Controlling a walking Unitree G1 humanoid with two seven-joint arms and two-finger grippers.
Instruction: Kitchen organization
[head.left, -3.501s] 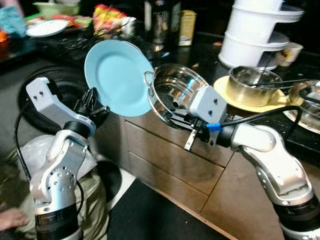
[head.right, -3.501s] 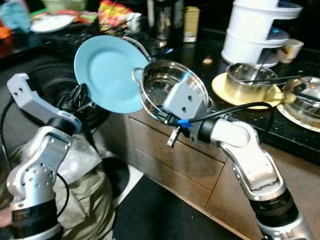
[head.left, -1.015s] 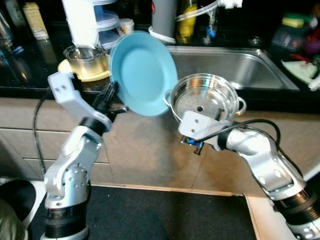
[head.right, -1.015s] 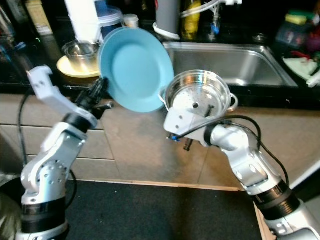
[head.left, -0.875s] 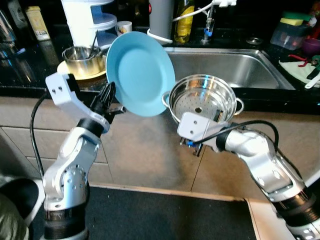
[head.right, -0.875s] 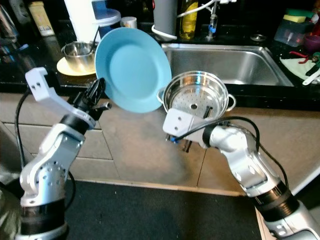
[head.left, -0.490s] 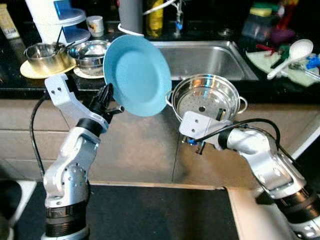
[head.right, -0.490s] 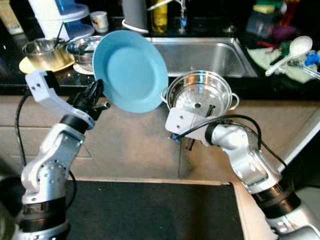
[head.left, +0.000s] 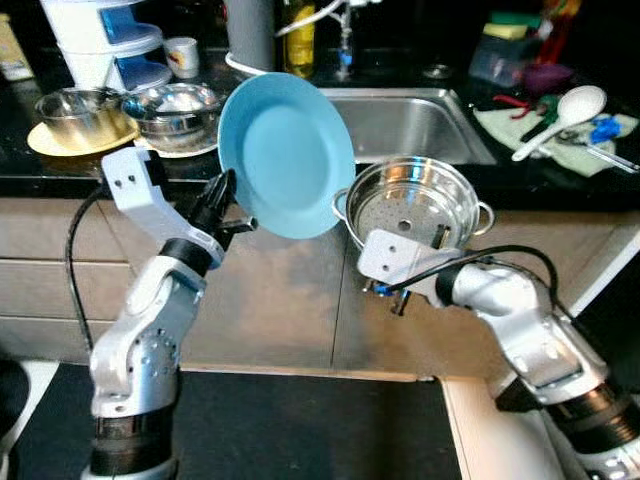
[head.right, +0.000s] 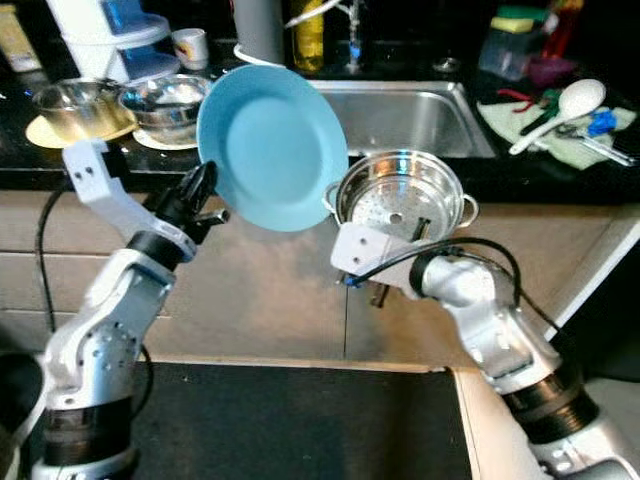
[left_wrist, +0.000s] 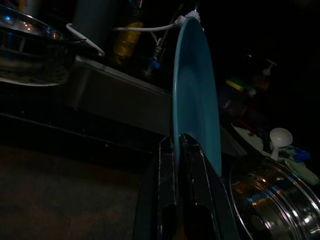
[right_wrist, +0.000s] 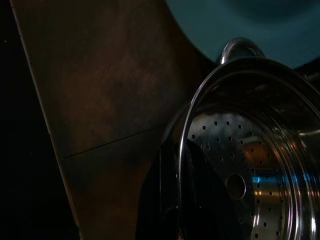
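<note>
A light blue plate (head.left: 287, 155) stands tilted on edge in the air before the counter, with my left gripper (head.left: 224, 196) shut on its lower left rim. The left wrist view has the two black fingers (left_wrist: 192, 165) pinching the blue plate (left_wrist: 196, 107) edge-on. To its right a steel perforated steamer pot (head.left: 416, 201) with two side handles is held up by my right gripper (head.left: 432, 236), shut on its near rim. In the right wrist view the fingers (right_wrist: 195, 175) clamp the steamer pot (right_wrist: 250, 165) wall, with the plate's blue upper face above.
A steel sink (head.left: 410, 120) is set into the black counter (head.left: 560, 185) behind both held items. Steel bowls (head.left: 175, 105) on saucers and a white stacked container (head.left: 95, 40) stand at the left. A white spoon (head.left: 560, 115) and utensils lie on a cloth at the right. Wooden cabinet fronts (head.left: 290, 300) are below.
The camera has swung right since the earliest frames, from the left counter to the sink. Both grippers keep the same hold on plate and pot, which stay side by side.
</note>
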